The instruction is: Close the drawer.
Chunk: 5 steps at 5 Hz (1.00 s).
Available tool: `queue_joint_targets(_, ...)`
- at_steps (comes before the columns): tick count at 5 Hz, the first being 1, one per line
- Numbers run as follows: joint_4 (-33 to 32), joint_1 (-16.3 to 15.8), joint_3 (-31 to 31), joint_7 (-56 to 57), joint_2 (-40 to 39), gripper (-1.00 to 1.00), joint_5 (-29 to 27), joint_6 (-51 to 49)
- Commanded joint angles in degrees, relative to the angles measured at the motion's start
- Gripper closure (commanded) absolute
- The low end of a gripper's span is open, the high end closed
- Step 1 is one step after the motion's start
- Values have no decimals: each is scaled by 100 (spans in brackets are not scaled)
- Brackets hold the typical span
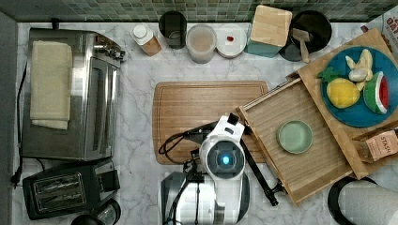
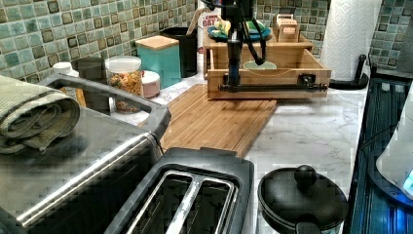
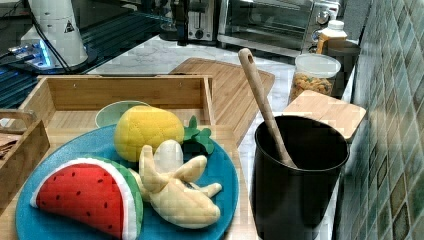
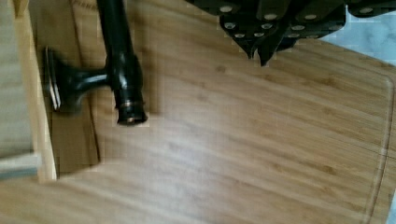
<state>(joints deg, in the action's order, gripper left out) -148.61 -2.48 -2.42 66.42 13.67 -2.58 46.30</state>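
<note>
While the drawer (image 1: 300, 140) stands pulled out over the cutting board (image 1: 187, 110) | your jaws sit closed beside the handle (image 4: 119, 60) | push off-centre and it skews, jams.

Drawer (image 1: 300, 154) extended over worktop (image 1: 136, 84), bowl (image 1: 294, 136) in it; cutting board (image 1: 197, 105) at top view's centre.

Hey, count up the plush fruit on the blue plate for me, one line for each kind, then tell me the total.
On the blue plate:
Watermelon slice: 1
Banana: 1
Yellow pineapple: 1
Total: 3
</note>
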Motion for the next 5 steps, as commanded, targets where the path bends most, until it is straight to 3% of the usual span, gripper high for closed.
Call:
queue_joint_targets(1, -846, 6, -17, 635, 318, 100, 423, 605)
queue_joint_targets(3, -1267, 104, -61, 751, 516, 100, 964, 592)
queue_joint_targets(5, -1850, 296, -239, 735, 789, 100, 1459, 1363)
